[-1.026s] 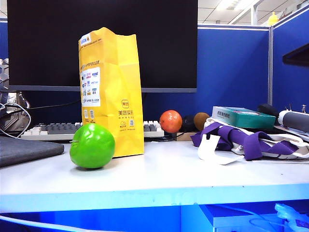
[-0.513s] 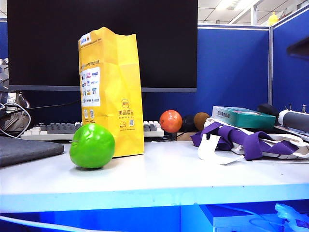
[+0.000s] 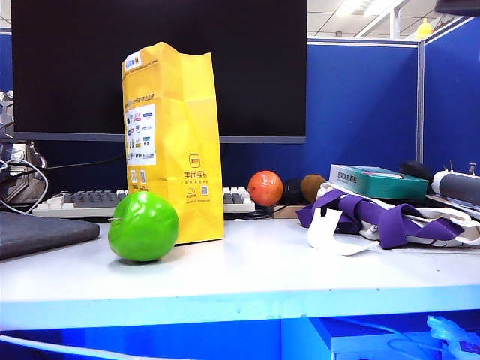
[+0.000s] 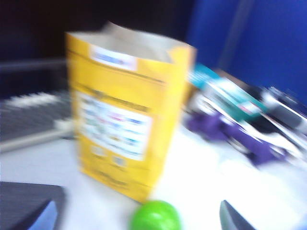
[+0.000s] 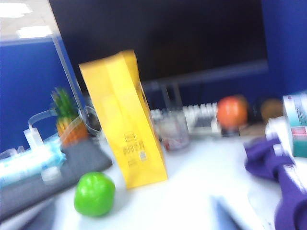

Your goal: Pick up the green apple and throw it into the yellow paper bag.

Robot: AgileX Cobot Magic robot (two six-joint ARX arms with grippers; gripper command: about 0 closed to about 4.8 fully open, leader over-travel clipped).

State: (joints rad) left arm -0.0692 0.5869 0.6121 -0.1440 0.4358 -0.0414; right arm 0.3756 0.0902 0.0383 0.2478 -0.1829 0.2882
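An office cubicle: blue fabric partition walls (image 3: 360, 112) enclose a white tabletop (image 3: 262, 270) carrying a large black computer monitor (image 3: 247, 67) and a grey-and-white keyboard (image 3: 90, 200), with ceiling panel lights (image 3: 352, 7) visible above the partitions.

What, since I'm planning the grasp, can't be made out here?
Bag inside: exterior view, own walls hide it.
Apple: left wrist view, frame edge cuts it, between the open left gripper's tips.
Right gripper: right wrist view, facing bag, blurred; open, fingertip edges unclear.
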